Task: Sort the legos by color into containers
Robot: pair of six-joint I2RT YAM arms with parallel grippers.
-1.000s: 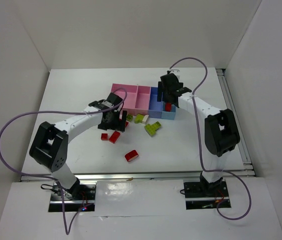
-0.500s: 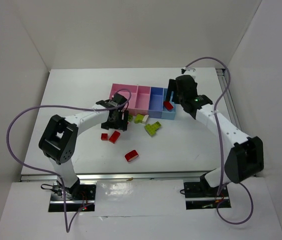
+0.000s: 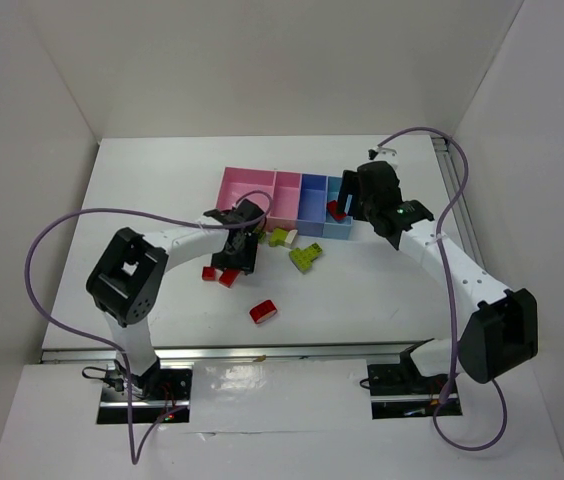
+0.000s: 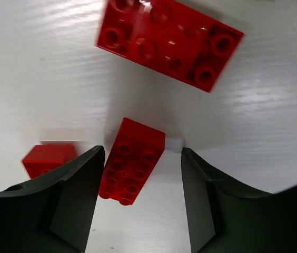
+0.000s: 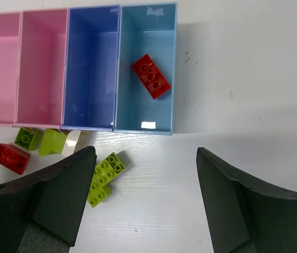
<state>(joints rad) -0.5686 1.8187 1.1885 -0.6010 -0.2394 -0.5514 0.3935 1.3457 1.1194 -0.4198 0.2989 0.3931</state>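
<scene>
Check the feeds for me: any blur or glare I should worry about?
Left wrist: big red brick up top smeared, small red brick below crisper. Right wrist: sharp, small glare spot in the light blue bin. Top external: evenly lit.

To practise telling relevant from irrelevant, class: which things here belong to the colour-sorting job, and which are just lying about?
Job: glossy red plastic bricks, yellow-green plastic bricks, one whitish brick, joined pink and blue plastic bins.
Lying about: purple cables, metal rail along the table edge.
</scene>
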